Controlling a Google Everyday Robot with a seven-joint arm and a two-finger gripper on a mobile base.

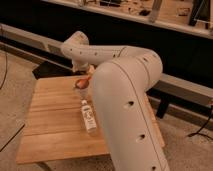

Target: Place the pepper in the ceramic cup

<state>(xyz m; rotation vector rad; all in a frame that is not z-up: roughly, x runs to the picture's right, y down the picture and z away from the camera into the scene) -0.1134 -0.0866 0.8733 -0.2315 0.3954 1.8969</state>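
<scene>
Gripper (85, 71) sitting right above pepper (81, 83) at counter (50, 117) far edge; grip state can't tell. Bottle (89, 118) lying nearby.

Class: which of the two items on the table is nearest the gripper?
The orange-red pepper, just below the gripper at the table's far edge; the clear bottle lies farther off.

A slatted wooden table (50, 120) is set on a speckled floor (15, 90); beyond its far edge a dark panel (40, 17) is seen.
</scene>
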